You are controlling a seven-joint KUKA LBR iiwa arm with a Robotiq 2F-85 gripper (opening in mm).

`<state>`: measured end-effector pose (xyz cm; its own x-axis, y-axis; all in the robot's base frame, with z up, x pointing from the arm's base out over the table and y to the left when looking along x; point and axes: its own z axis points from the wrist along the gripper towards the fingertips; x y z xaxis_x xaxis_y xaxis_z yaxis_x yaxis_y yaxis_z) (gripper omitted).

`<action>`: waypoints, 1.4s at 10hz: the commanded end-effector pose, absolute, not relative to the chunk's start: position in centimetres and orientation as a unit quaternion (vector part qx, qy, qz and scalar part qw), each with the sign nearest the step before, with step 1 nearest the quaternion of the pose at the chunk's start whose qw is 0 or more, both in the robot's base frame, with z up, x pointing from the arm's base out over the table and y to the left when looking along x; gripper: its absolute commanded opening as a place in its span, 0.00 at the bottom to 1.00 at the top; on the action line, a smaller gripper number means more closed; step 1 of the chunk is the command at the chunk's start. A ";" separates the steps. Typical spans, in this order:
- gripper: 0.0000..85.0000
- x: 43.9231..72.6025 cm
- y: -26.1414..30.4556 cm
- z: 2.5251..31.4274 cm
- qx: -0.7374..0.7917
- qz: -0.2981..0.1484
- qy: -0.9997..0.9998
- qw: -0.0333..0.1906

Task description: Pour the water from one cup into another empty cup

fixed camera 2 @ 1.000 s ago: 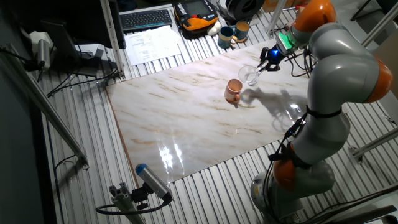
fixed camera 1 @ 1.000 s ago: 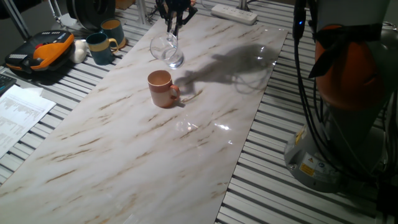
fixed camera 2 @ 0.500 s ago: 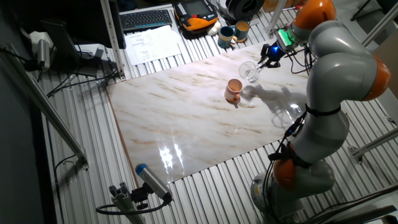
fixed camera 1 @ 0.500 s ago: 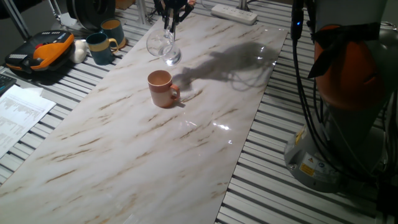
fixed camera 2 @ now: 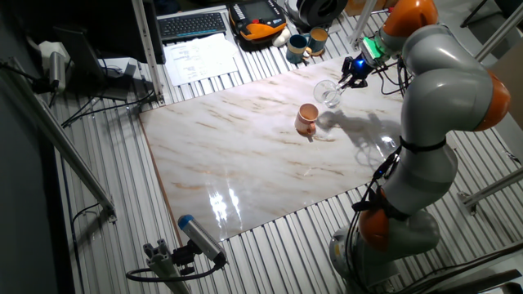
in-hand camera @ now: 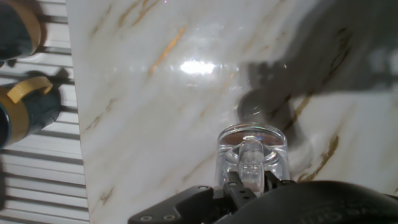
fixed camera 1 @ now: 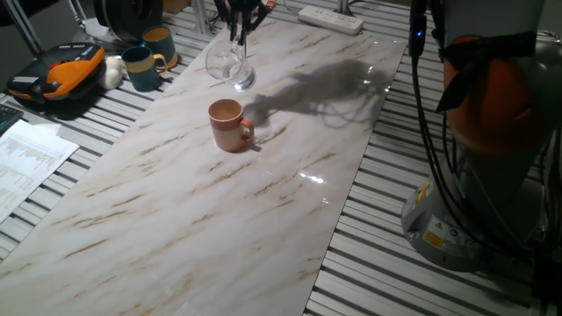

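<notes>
We see the gripper (fixed camera 1: 238,33) pinching the glass mug (fixed camera 1: 230,68) at upper centre, tilted in the air beyond the terracotta mug (fixed camera 1: 228,124), presumably for pouring.

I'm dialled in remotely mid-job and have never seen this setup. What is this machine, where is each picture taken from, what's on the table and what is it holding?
It is a single grey and orange robot arm standing beside a marble-patterned table. Two pictures come from fixed cameras on different sides of the table; the third comes from a camera on the hand, looking along the fingers.

The gripper is shut on the handle of a clear glass mug, held tilted in the air above the far end of the table. Whether it holds water I cannot make out. A terracotta mug stands upright on the marble, nearer than the glass mug and apart from it. Off the marble, two dark teal mugs stand on the slatted surface.
</notes>
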<state>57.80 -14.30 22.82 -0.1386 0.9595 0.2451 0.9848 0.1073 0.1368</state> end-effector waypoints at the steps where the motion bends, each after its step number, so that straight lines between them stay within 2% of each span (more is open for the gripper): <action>1: 0.00 57.9 -14.3 22.9 -0.654 -0.131 -0.743 0.047; 5: 0.00 58.4 -13.8 22.7 -0.652 -0.098 -0.750 0.043; 14: 0.00 58.5 -13.3 23.0 -0.633 -0.054 -0.771 0.047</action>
